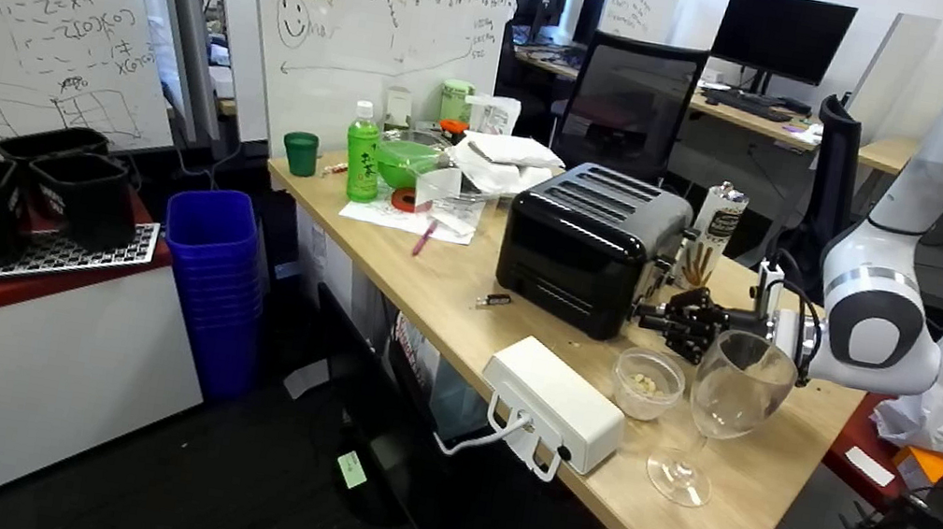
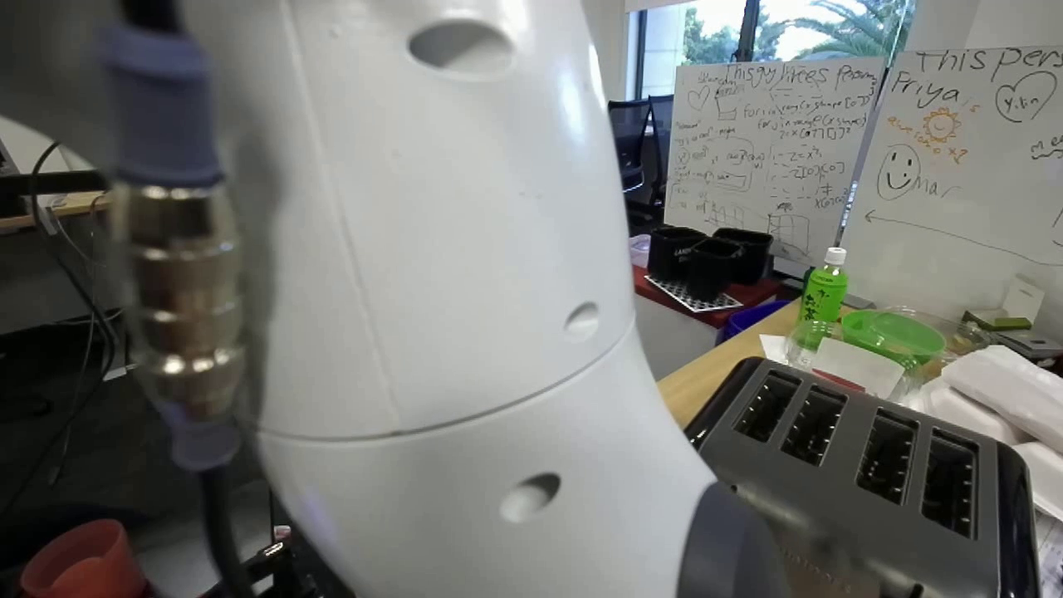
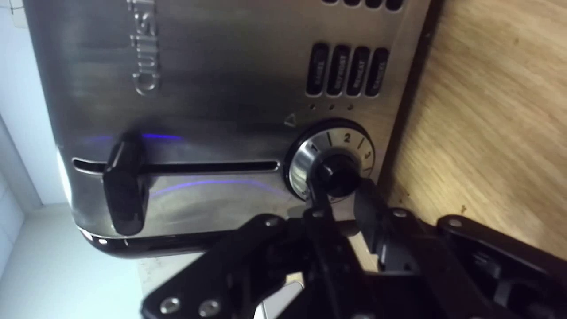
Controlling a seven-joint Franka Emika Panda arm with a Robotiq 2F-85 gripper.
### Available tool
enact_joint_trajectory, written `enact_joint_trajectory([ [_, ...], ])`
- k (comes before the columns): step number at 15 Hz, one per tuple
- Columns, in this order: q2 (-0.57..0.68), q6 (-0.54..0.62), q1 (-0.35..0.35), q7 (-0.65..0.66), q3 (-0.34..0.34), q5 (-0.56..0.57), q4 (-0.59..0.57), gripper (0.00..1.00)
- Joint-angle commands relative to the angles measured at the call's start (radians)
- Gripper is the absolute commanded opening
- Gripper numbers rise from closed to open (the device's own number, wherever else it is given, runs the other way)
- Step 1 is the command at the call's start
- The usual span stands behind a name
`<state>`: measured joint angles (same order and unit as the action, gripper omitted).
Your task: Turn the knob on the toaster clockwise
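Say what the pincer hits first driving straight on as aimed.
Likely the numbered dial on the toaster: in the wrist view the pincer appears to straddle the black knob in front of it. Remaining depth is unclear.

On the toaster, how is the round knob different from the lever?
The knob is round, while the lever is a longer, narrow handle. The knob sits in a numbered dial; the lever comes through a straight slot. The tool straddles the knob, whereas the lever stands clear of it. Both are black and on the same metallic face of the toaster.
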<state>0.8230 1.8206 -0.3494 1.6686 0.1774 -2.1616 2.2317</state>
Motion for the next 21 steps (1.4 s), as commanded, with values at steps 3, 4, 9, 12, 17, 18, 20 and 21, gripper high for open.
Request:
enact_joint_trajectory([
  [3, 0.000, -0.052, -0.035, 0.110, -0.016, -0.041, -0.016, 0.05],
  [4, 0.000, -0.054, -0.035, 0.126, -0.015, -0.041, -0.015, 0.05],
  [9, -0.012, -0.010, 0.003, 0.025, 0.014, -0.042, -0.013, 0.47],
  [12, -0.022, 0.007, 0.009, -0.094, 0.029, -0.074, -0.015, 0.67],
  [17, -0.032, 0.002, 0.002, -0.234, 0.027, -0.106, -0.008, 0.99],
  [18, -0.033, 0.004, 0.003, -0.256, 0.028, -0.106, -0.004, 1.00],
  [20, -0.034, 0.001, 0.000, -0.286, 0.025, -0.105, 0.004, 1.00],
  [21, -0.033, 0.002, 0.000, -0.298, 0.025, -0.105, 0.009, 1.00],
])
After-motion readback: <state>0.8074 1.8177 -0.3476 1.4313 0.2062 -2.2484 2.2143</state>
